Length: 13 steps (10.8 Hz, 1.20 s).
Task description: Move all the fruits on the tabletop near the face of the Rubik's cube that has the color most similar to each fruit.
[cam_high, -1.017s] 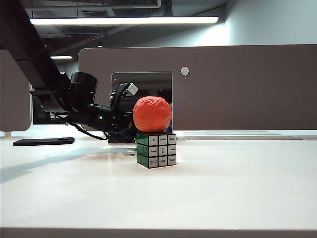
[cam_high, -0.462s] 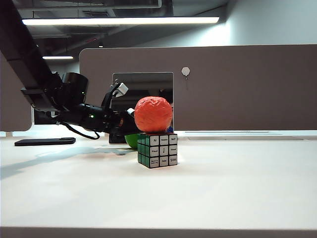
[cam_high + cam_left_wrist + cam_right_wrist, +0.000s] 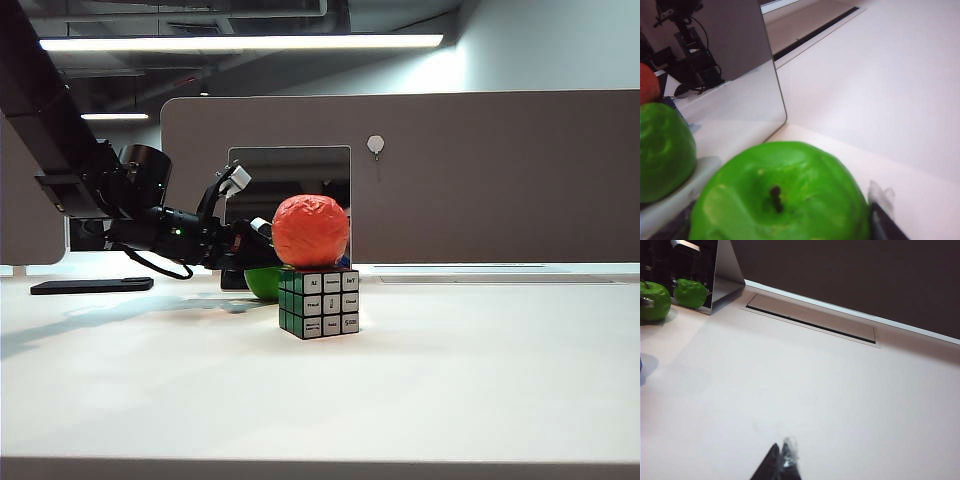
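On the broad plain white tabletop (image 3: 450, 380) stands the small black-edged Rubik's cube (image 3: 319, 302), showing a green face toward the left of the exterior view and a white face with black print toward the camera. The matte orange-red wrinkled ball-shaped fruit (image 3: 311, 231) sits on top of the cube, touching its upper face. The glossy green apple with a short dark stem (image 3: 782, 200) is just behind and to the left of the cube, on the side of the green face, and in the exterior view only a part of it (image 3: 264, 282) shows past the cube's edge. The left gripper (image 3: 250, 245) reaches in low from the left of the exterior view, and its fingers stand wide apart on either side of the apple; in the left wrist view one fingertip (image 3: 879, 210) shows right beside the apple. Just behind the apple stands an upright mirror panel (image 3: 720, 70), which reflects a second green shape. The right gripper (image 3: 781, 465) hangs over a bare part of the tabletop, well apart from the fruits, with its fingers pressed together on nothing. A flat black phone (image 3: 90, 285) lies at the far left.
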Each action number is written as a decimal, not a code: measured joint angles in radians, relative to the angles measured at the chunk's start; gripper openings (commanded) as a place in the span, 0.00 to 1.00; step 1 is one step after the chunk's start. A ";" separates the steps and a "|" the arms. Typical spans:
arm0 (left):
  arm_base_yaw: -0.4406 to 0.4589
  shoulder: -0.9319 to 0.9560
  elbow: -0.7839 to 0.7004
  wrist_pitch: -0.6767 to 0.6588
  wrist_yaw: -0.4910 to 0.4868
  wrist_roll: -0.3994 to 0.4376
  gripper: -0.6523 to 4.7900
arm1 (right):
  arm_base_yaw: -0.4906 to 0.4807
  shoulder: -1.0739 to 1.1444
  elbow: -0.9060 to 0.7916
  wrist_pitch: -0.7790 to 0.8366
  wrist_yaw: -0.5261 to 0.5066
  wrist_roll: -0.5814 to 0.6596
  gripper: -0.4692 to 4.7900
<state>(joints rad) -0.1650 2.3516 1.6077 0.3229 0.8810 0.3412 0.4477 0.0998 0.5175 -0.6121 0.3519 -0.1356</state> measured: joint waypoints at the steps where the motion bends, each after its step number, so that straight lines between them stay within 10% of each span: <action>1: 0.004 -0.004 0.002 -0.035 0.008 0.023 0.74 | 0.000 0.000 0.000 0.000 0.000 0.000 0.09; 13: 0.071 -0.113 0.011 -0.508 0.005 0.299 0.74 | 0.000 0.000 0.000 0.000 0.000 0.000 0.09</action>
<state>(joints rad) -0.0944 2.2383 1.6192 -0.1852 0.8864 0.6399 0.4477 0.0998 0.5171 -0.6125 0.3523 -0.1360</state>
